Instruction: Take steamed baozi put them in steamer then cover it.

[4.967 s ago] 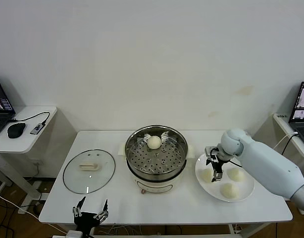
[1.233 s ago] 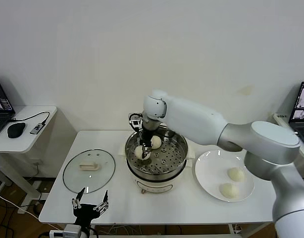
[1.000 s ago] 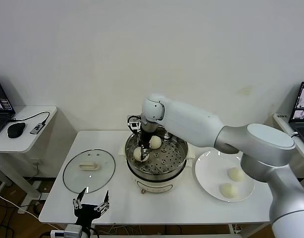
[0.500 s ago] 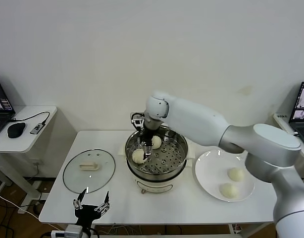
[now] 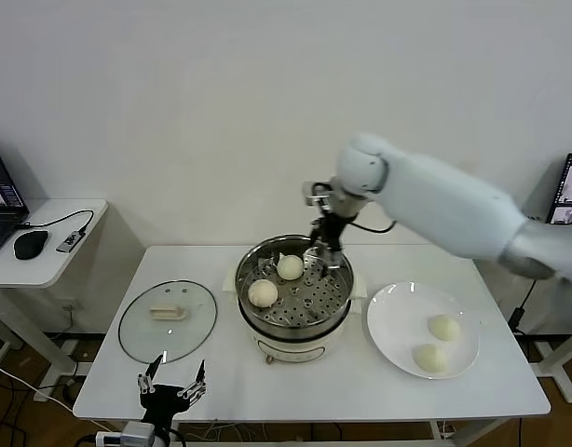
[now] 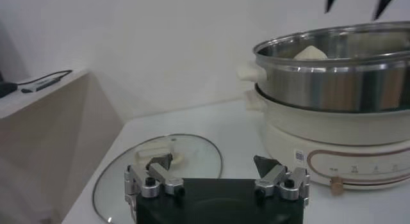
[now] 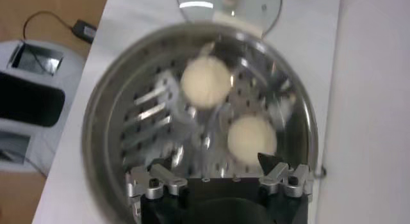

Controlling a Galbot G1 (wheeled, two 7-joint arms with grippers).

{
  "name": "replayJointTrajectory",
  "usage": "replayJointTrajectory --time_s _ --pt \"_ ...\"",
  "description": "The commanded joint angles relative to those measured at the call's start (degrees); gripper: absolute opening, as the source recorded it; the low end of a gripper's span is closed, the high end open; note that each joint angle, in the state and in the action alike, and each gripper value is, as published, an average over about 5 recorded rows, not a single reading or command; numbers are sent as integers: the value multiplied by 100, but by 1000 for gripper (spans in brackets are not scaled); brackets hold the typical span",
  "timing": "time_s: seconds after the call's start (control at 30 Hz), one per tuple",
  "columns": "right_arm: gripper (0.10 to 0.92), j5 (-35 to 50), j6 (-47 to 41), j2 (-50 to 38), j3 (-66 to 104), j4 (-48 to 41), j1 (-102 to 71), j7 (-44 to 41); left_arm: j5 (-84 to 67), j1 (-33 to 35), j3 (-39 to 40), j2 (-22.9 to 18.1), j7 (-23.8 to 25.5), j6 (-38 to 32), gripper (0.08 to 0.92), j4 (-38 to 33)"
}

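Two steamed baozi (image 5: pixel 276 280) lie on the perforated tray inside the steamer (image 5: pixel 336 293), one toward its back near the middle and one toward the robot's left front, close together but apart; in the right wrist view the same pair (image 7: pixel 227 110) sits on the holed steel with bright reflections around them. The steamer, a shiny steel pot on a white electric base, stands in the middle of the white table (image 5: pixel 221 382) with no cover on it. Two more baozi (image 5: pixel 436 342) rest on the white plate (image 5: pixel 388 326) just to the steamer's right, both in the half of the plate farther from the pot, near each other without touching. The right gripper (image 5: pixel 327 251) hangs above the back right rim of the steamer with its fingers spread and nothing between them, its arm reaching in from the right; its own wrist camera looks straight down into the pot past the open fingertips (image 7: pixel 272 164). The glass lid (image 5: pixel 168 320) lies flat on the table to the steamer's left, knob up, well apart from the pot's base. The left gripper (image 5: pixel 171 389) waits low at the near edge of the table in front of the lid, fingers wide and empty. A side table (image 5: pixel 44 256) at far left carries a mouse (image 5: pixel 31 244) and a cable
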Motion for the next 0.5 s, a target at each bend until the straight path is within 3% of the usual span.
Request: replayJointTrajectory --time_s 0.03,0.23,0.5 --pt "823 -401 474 -1901 -82 986 150 -350 2 -2 11 0 12 17 823 -4" --pt "823 -794 654 -2650 -362 1334 -175 -369 28 13 31 -5 14 24 823 8" --pt "823 -1414 764 -2908 329 1403 -1402 -309 79 92 57 -42 5 21 823 15"
